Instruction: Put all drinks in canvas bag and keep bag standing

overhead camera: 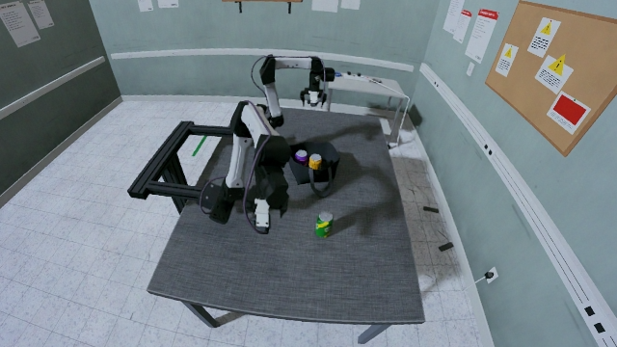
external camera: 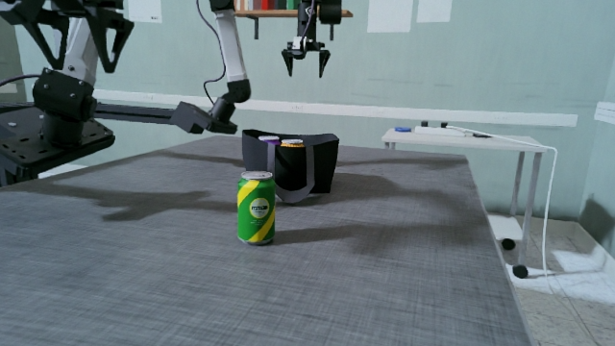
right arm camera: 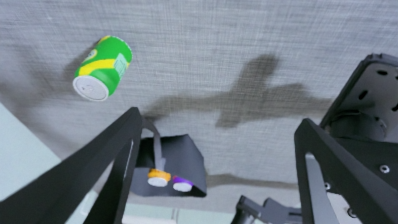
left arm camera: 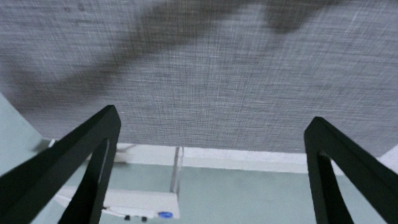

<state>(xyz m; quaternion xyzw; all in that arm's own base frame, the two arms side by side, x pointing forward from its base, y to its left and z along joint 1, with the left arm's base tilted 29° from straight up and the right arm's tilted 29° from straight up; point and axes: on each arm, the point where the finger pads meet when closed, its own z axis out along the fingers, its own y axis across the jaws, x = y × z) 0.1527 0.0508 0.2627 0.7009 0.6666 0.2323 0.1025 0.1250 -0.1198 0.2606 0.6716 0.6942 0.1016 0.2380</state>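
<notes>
A green and yellow can (overhead camera: 324, 225) (external camera: 256, 209) (right arm camera: 102, 67) stands upright on the table, outside the bag. The black canvas bag (overhead camera: 303, 177) (external camera: 324, 168) (right arm camera: 185, 150) stands with its walls up. A purple can (overhead camera: 301, 156) (external camera: 270, 139) (right arm camera: 182, 185) and an orange can (overhead camera: 315, 162) (external camera: 291, 143) (right arm camera: 158, 177) are inside it, tops showing near the rim; their bases are hidden. My left gripper (overhead camera: 313, 102) (external camera: 306, 72) (left arm camera: 213, 118) is open and empty, high beyond the bag. My right gripper (external camera: 84, 69) (right arm camera: 218, 119) is open and empty, raised above the table to the side of the green can.
A grey bag handle (overhead camera: 322, 193) (external camera: 294, 198) hangs outside the bag on the green can's side. The right arm's links stand close beside the bag in the top view. A white side table (overhead camera: 371, 87) (external camera: 432, 136) stands beyond the dark table's far edge.
</notes>
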